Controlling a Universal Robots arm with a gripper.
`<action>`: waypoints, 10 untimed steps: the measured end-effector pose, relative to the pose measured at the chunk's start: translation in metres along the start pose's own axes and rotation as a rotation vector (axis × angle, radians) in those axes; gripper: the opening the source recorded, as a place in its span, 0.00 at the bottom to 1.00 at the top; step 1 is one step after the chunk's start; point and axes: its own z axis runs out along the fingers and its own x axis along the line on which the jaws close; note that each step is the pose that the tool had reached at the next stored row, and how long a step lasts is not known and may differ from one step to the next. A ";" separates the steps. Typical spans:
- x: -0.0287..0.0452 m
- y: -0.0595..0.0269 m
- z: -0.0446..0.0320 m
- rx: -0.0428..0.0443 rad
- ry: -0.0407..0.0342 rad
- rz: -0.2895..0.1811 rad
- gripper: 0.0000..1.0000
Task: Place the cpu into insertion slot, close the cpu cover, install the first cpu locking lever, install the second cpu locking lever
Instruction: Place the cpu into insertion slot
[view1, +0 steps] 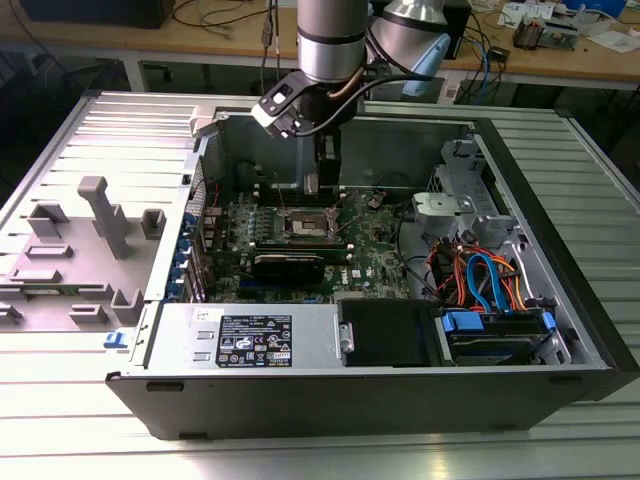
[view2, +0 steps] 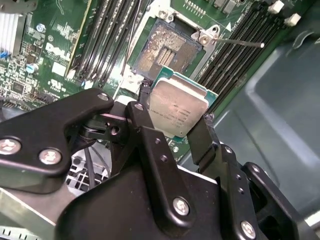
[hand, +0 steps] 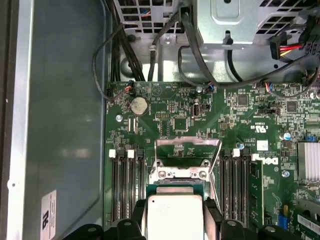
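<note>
over the motherboard (hand: 165, 100), jaws clamp the cpu (view2: 177, 107) by its edges

the whole open pc case (view1: 300, 398) is taken in from above and a way off in the exterior view. both wrist views are pointed down at the motherboard (hand: 200, 125) (view2: 50, 47) from close up, with the cpu (hand: 175, 216) (view2: 177, 110) shared.

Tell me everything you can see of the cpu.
The cpu is a small, flat square chip with a dull silver-grey metal top, faint print on it, and a thin green edge beneath. The gripper pinches it by two opposite edges between black fingers. It hangs above the open slot on the green board, not yet seated.
</note>
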 end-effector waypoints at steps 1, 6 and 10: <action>0.0001 -0.0033 0.0013 -0.0074 -0.0001 -0.001 0.54; 0.0002 -0.0100 0.0042 -0.0453 0.0000 -0.006 0.54; 0.0001 -0.0105 0.0086 -0.0456 -0.0001 -0.006 0.54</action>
